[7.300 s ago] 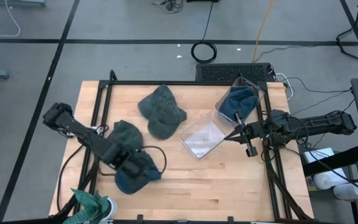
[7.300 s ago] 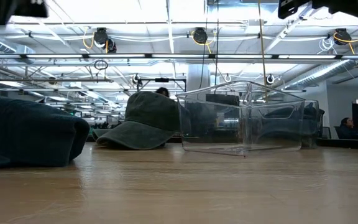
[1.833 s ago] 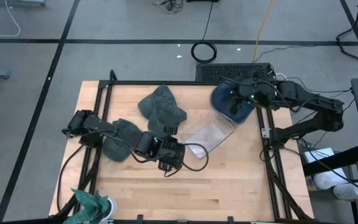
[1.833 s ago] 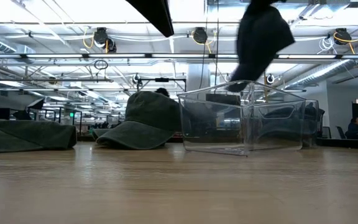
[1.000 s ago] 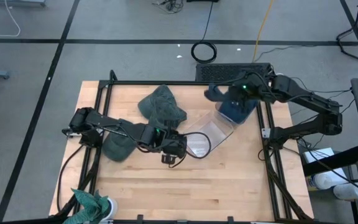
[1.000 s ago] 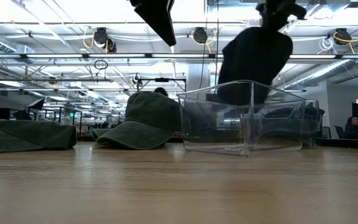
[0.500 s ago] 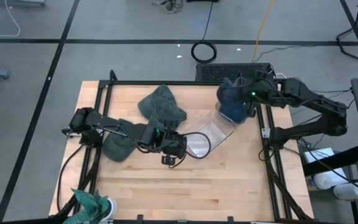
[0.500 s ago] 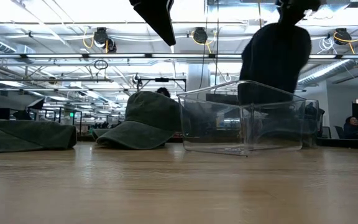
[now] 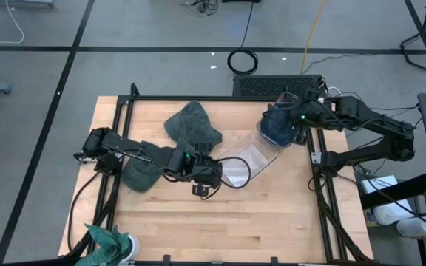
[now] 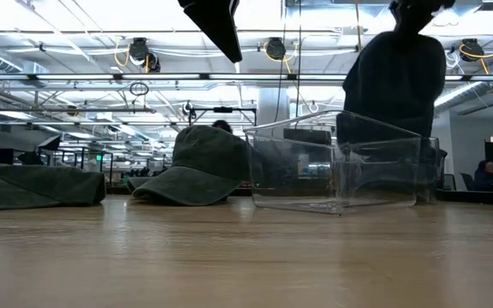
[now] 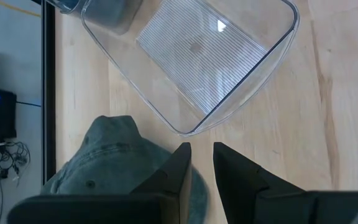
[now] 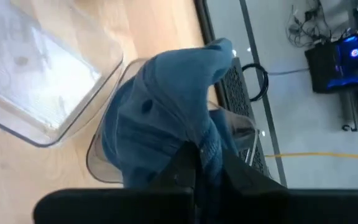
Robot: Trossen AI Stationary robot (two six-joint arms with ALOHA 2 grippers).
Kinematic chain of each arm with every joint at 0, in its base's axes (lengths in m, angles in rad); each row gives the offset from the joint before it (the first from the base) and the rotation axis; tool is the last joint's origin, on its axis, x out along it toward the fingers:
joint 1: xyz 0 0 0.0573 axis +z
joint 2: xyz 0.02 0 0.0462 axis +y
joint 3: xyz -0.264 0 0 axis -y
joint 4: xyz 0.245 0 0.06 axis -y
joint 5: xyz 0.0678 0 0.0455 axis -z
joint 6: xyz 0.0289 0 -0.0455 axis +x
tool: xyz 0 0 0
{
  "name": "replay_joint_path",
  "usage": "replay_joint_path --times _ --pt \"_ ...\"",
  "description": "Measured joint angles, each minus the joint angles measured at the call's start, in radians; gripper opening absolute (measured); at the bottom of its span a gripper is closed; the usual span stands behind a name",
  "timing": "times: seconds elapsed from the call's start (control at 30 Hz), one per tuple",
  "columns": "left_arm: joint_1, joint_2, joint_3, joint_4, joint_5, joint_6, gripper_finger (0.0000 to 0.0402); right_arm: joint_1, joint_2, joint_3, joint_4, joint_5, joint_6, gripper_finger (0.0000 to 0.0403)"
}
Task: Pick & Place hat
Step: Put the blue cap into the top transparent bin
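In the high view, the right end effector (image 9: 296, 118) is pinching a blue cap (image 9: 278, 125) and holding it above a second clear plastic bin (image 9: 244, 162), behind the empty one, near the worktop (image 9: 272, 222) edge; if it is releasing here, the cap may be catching the rim and sliding outside. The left end effector (image 9: 203, 186) is hanging beside the empty bin's near end, close to two green caps (image 9: 192, 129). In the low view, the blue cap (image 10: 392, 77) is hanging over the second bin (image 10: 336, 162) with its lower part seeming to be behind the wall, so a sideways pull could be dragging the light bin. In the left wrist view, the fingers (image 11: 173, 171) are standing slightly apart, holding nothing, and could be bumping the empty bin (image 11: 197, 56). In the right wrist view, the cloth (image 12: 166, 112) is bunching around the pressed fingers and may be sticking at release.
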State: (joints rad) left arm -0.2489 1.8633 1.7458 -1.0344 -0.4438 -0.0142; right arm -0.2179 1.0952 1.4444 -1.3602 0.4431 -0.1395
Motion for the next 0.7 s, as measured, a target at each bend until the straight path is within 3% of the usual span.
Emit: replay_joint_path --times 0.37,0.6,0.7 --pt "0.001 0.0 0.0 0.0 0.0 0.009 0.0077 -0.005 0.0 -0.238 0.074 0.009 0.063 0.0007" --pt "0.004 0.0 0.0 0.0 0.0 0.009 0.0077 -0.012 0.001 -0.397 0.129 0.21 0.046 0.0007" --pt "0.004 0.0 0.0 0.0 0.0 0.009 0.0077 -0.036 0.0 -0.467 0.139 0.241 0.056 0.0007"
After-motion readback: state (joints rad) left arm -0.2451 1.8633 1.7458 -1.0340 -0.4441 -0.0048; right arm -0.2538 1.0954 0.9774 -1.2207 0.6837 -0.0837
